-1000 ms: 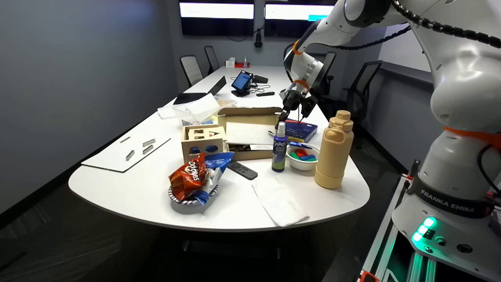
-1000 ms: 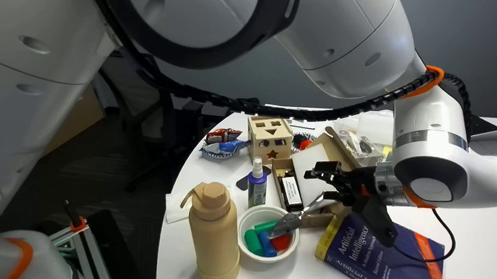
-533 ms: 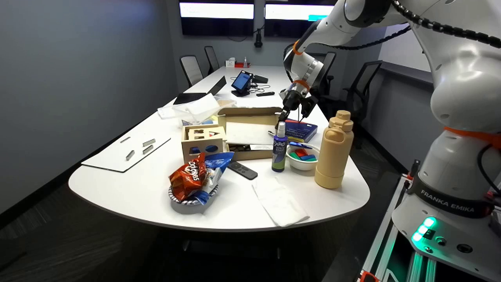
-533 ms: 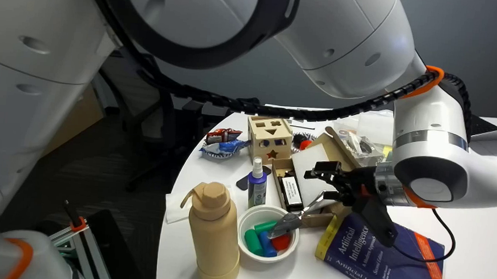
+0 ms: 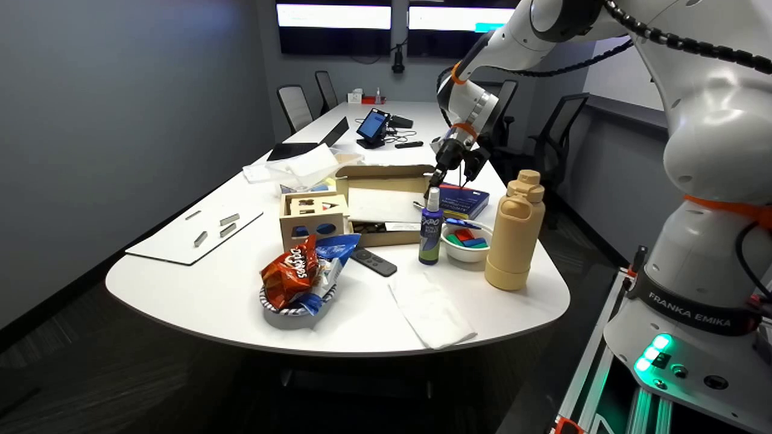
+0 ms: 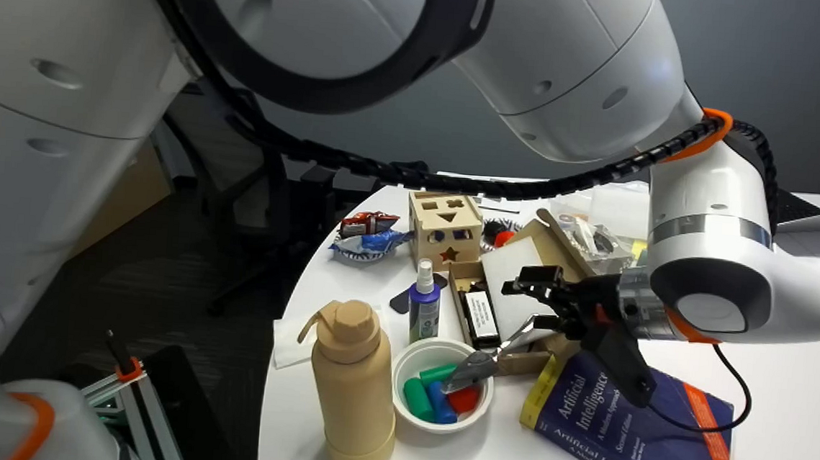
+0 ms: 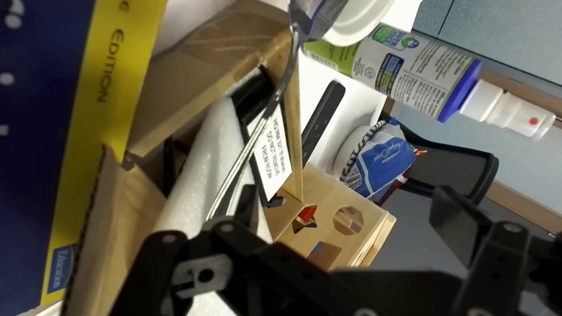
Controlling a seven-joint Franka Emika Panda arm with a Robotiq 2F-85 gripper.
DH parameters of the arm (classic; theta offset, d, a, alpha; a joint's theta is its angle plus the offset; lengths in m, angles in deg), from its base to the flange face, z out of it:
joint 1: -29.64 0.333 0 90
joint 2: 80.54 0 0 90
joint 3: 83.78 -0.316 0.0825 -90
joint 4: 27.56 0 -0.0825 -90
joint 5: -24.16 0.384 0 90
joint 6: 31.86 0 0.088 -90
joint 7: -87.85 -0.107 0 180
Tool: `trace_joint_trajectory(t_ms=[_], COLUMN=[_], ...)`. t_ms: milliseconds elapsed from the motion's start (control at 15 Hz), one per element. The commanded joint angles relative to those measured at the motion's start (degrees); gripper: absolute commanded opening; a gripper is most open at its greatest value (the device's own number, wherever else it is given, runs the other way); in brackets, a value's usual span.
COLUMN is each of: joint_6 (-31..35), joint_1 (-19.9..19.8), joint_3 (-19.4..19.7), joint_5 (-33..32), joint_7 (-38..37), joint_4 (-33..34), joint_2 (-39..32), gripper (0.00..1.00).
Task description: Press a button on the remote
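You've got the gripper (image 7: pixel 347 202) spread wide near the cardboard box (image 5: pixel 386 239), remote (image 5: pixel 374 261) lying just beside that same box.

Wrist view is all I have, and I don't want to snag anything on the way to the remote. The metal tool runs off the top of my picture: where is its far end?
Observer: In an exterior view, the tool's blade lies over coloured blocks in the white bowl; whether it touches them, I cannot tell.
Operator: Does anything tall stand near that bowl besides the spray bottle?
Observer: Yes: in both exterior views a tan bottle stands upright beside it, farther from the remote than the spray bottle is. Whether it touches the bowl, I cannot tell.
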Motion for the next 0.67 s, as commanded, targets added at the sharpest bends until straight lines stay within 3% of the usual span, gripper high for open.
trace_joint_trajectory(t_ms=[0, 600], joint_6=[2.2, 31.81], joint_1=[0.18, 10.5], joint_3=[-0.81, -2.11], joint_5=[-0.59, -5.83], joint_7=[-0.59, 1.15], joint_4=[-1.26, -21.62], joint_2=[1.75, 21.95], gripper=[1.0, 1.0])
